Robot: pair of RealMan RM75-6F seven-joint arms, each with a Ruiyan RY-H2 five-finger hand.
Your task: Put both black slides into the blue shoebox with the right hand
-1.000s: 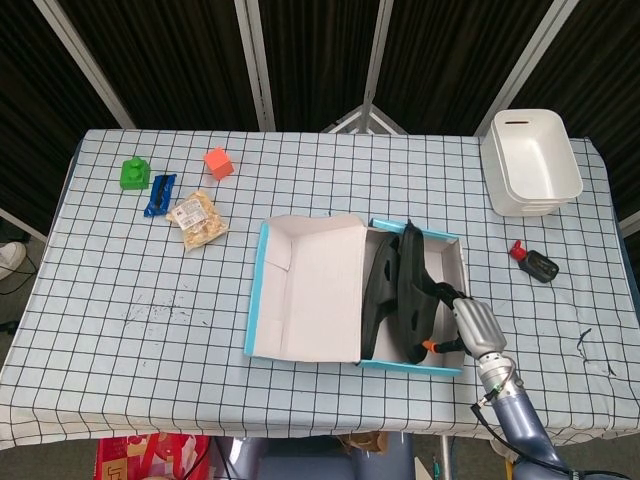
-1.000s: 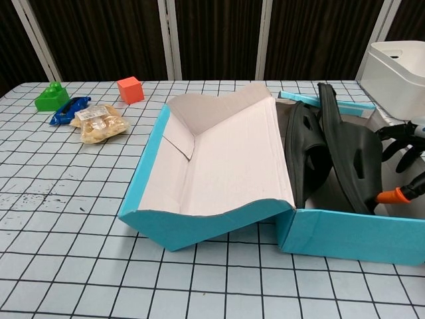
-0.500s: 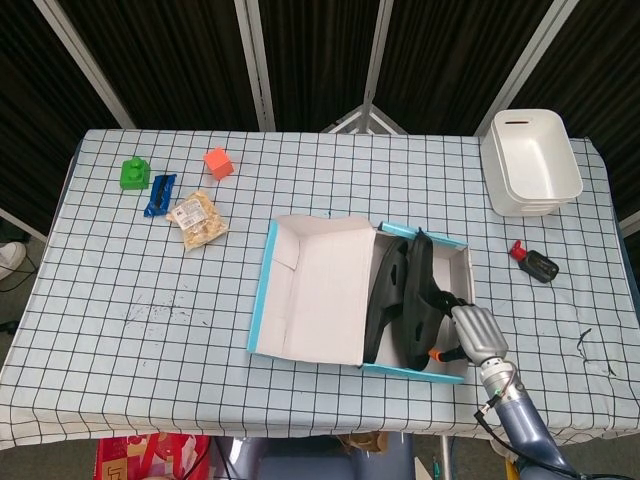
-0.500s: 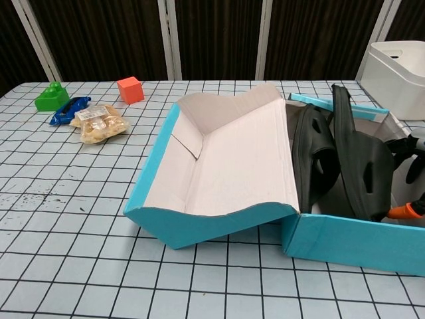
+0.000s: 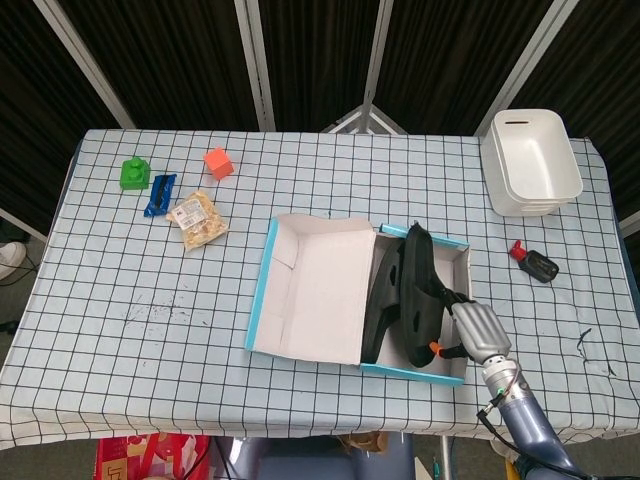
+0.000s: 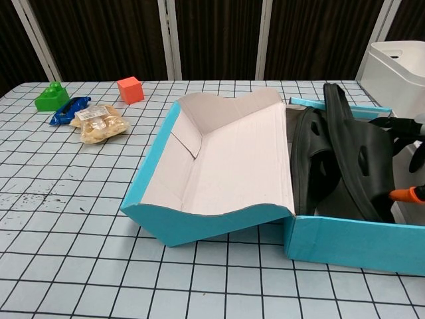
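Note:
The blue shoebox [image 5: 257,300] [image 6: 345,239] lies right of the table's middle, its white-lined lid [image 5: 320,290] [image 6: 226,159] folded open to the left. Both black slides stand on edge inside it: one [image 5: 384,295] [image 6: 308,166] beside the lid, the other [image 5: 417,290] [image 6: 355,166] to its right, leaning. My right hand [image 5: 472,328] [image 6: 406,159] reaches over the box's right wall and grips the right slide, dark fingers behind it and an orange-tipped thumb [image 5: 436,347] [image 6: 404,195] near its front. The left hand does not show in either view.
A white bin [image 5: 530,160] [image 6: 398,73] stands at the back right. A small red-and-black object [image 5: 535,264] lies right of the box. At the far left are an orange cube [image 5: 218,162], a green toy [image 5: 133,173], a blue item [image 5: 159,194] and a snack bag [image 5: 196,219].
The shoebox has slid slightly to the right with my right hand. The right slide has leaned back deeper into the box.

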